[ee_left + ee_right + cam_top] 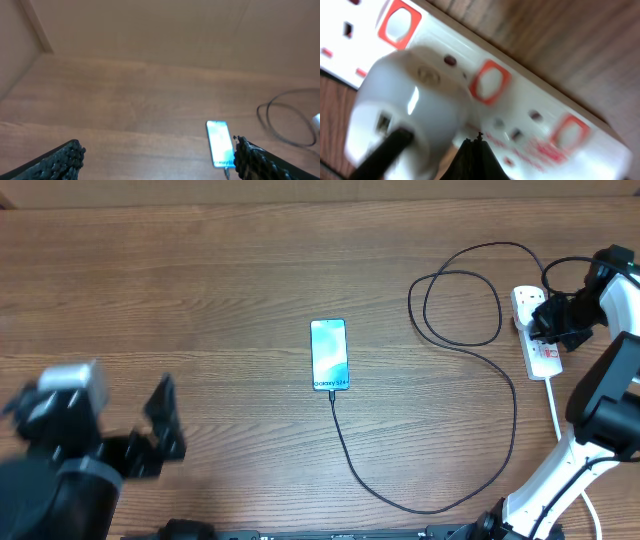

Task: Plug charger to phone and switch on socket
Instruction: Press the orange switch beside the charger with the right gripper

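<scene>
Soft, even light falls from above in the overhead view; the table (200, 270) carries no hard shadows; the left arm (65, 420) in the lower left of the frame is smeared and out of focus; the phone (329, 355) screen glows bright cyan; the left wrist view is hazy, pale and soft throughout, the phone's screen washed almost white; the right wrist view is very close and blurred; the socket (530, 100) is overexposed, with a glare spot on the white adapter (412, 102).
</scene>
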